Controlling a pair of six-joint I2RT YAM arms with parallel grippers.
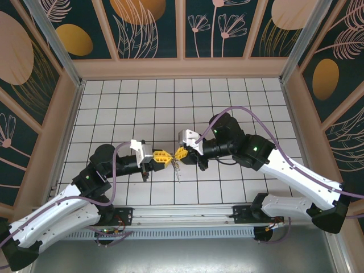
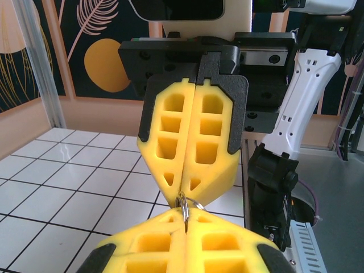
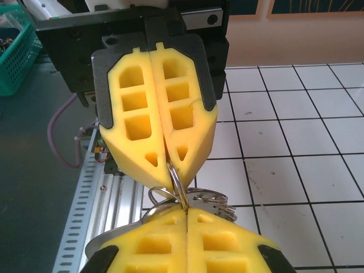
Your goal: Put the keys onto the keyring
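**Ana:** Where is the keyring (image 3: 176,181) sitting right now?

**Ben:** It is hanging in the air above the white gridded table (image 1: 114,102), a little toward 6 o'clock from the table's middle in the top view. Both claws are meeting on it nose to nose.

**Ana:** Which one is coming from which side?

**Ben:** The left gripper (image 1: 163,158) is reaching in from 9 o'clock of the ring. The right gripper (image 1: 181,152) is reaching in from about 2 o'clock. Their yellow tips are almost touching.

**Ana:** Are the fingers spread or pressed together?

**Ben:** Both pairs are pressing together. In the left wrist view the ring is standing on edge, and its wire is running into the seam of the near fingers at 6 o'clock and the far fingers at 12 o'clock. So each claw is pinching the keyring.

**Ana:** Is anything hanging from it?

**Ben:** In the right wrist view a cluster of metal loops (image 3: 211,200) is lying just beside the ring, at about 4 o'clock from it, touching the near fingers' top. From above, something thin is dangling at 6 o'clock of the meeting point, too small for me to tell whether it is a key.

**Ana:** Anything else around?

**Ben:** A green basket (image 3: 12,51) is showing at 10 o'clock in the right wrist view, well apart from the claws.
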